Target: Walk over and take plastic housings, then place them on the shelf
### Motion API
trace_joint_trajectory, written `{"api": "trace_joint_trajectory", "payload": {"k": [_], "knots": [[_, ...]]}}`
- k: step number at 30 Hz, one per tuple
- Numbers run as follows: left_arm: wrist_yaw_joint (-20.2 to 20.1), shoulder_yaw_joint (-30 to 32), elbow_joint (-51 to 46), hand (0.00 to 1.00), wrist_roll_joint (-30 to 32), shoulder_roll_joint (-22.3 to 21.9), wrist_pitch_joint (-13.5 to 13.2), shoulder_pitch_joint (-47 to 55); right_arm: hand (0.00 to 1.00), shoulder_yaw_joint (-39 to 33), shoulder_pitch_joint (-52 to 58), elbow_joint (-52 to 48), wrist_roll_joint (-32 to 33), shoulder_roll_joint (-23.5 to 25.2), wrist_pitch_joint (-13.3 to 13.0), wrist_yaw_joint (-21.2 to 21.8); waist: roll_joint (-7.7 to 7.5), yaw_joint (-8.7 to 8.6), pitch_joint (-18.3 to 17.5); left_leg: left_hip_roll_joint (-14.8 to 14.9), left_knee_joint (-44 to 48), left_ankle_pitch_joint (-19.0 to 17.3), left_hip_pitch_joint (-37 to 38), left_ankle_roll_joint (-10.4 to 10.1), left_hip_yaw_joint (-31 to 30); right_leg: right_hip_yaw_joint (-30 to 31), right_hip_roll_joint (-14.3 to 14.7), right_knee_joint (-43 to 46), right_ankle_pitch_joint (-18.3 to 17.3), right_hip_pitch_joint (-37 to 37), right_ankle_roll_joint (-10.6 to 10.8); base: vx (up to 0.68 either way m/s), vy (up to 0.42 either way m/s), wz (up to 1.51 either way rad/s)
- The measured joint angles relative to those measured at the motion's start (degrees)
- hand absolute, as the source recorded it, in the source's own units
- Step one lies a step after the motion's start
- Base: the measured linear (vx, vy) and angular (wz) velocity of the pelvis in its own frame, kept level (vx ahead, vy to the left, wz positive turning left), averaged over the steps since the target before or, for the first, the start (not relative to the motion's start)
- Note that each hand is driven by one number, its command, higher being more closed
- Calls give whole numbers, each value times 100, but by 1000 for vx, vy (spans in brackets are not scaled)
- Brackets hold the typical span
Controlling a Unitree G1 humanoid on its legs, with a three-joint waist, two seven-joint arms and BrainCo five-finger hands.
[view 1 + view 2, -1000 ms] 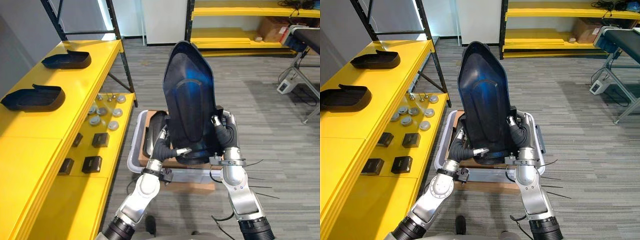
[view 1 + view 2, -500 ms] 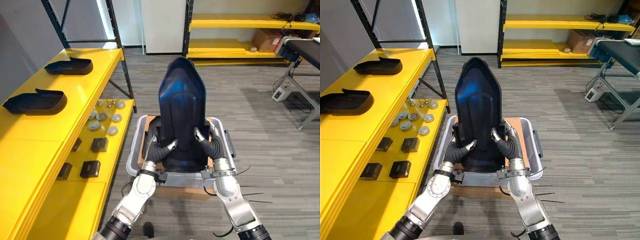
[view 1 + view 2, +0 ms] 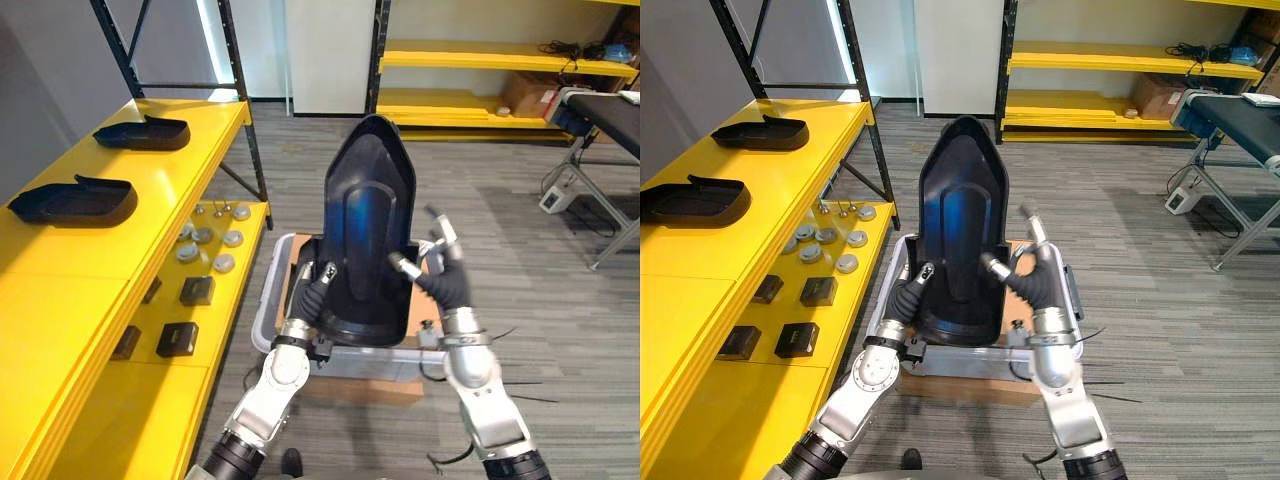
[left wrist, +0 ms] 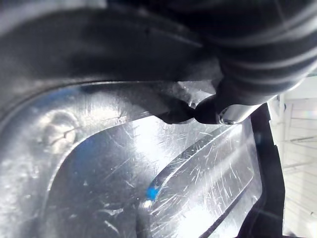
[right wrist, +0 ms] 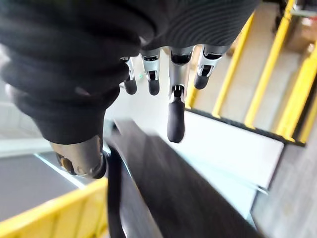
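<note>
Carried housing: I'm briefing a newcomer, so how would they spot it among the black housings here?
Find the grey bin beside the yellow shelf. Above it stands the carried housing, gripped at its lower edge by the left hand. Unlike the two housings lying flat on the shelf, it is upright and tall.

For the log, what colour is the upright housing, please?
The housing is glossy black; best in left eye view.
</note>
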Motion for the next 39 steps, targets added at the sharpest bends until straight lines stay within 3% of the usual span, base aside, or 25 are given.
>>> {"api": "trace_joint_trajectory", "payload": {"k": [5,12,19,24,28,29,30,31,32,33,34,36,37,39], "knots": [[-1,349,-347,100,95,-74,-37,202,0,-1092,254,324,496,21,-159,-190,2,-43,1,-2,-1,-3,-13,-2,-14,-46,-3,-8,-4,0,3,0,0,0],[5,897,-816,100,88,-152,-126,593,0,-1861,995,2394,760,176,-72,-301,46,-175,14,-4,-1,-16,-68,-18,-59,-70,-2,-45,-5,-11,4,0,0,3],[-69,1010,-953,100,21,-188,-283,864,0,-1766,1454,5711,1464,622,182,513,148,-163,52,3,0,-24,-29,-25,-117,-147,-8,-42,-17,129,6,11,-3,7],[-129,1021,-954,100,-36,-210,-318,1099,0,-1531,1552,6916,1717,940,333,812,97,-65,154,-14,-1,-97,56,-36,-295,-395,-34,109,-214,301,5,-25,-12,24],[-131,1010,-958,100,-149,-351,-321,1227,0,-1054,1563,7105,1709,1013,528,857,62,85,194,-87,34,-113,-189,-11,-359,-957,-106,437,-461,249,73,-35,-12,79],[-130,991,-966,100,-154,-414,-321,1227,0,-1043,1531,7131,1703,1039,531,878,54,90,214,-117,162,-263,-427,206,-287,-1429,-191,488,-464,261,43,-6,-8,182],[-122,978,-970,100,-165,-444,-323,1219,0,-1056,1467,7187,1696,1052,534,875,-30,86,269,-149,241,-556,-555,572,58,-1767,-302,440,-464,314,42,10,53,219],[-113,976,-984,100,-228,-471,-332,1194,0,-1074,1308,7406,1658,1041,543,873,-121,97,387,-66,695,-742,-745,791,908,-2205,-515,380,-458,377,39,21,61,180],[-109,964,-987,100,-264,-499,-337,1183,0,-1070,1218,7468,1650,996,553,873,-110,111,442,68,1001,-787,-862,839,1364,-2409,-558,379,-463,413,46,24,77,182],[-100,964,-986,100,-274,-539,-341,1195,0,-1073,1087,7503,1588,896,588,869,-37,123,484,312,1523,-886,-947,977,2284,-2787,-578,412,-500,496,91,96,79,184],[-106,948,-984,100,-275,-529,-342,1176,0,-1054,950,7538,1504,761,633,866,15,99,519,481,1695,-1010,-879,844,2954,-3224,-648,554,-617,662,208,112,88,160],[-118,883,-989,100,-301,-497,-368,1150,0,-1042,807,7530,1401,708,664,860,-31,101,569,499,1813,-1257,-811,961,3421,-3507,-795,593,-620,810,220,166,115,124],[-137,831,-990,100,-376,-491,-380,1074,0,-1036,690,7521,1324,689,670,847,-21,104,580,457,1979,-1365,-787,896,3531,-3756,-856,599,-675,947,338,195,122,117],[-137,768,-992,100,-407,-508,-394,1024,0,-1035,473,7541,1250,646,725,843,-30,123,623,285,2167,-1514,-850,903,3266,-4013,-1008,665,-695,1110,410,164,160,88]]}}
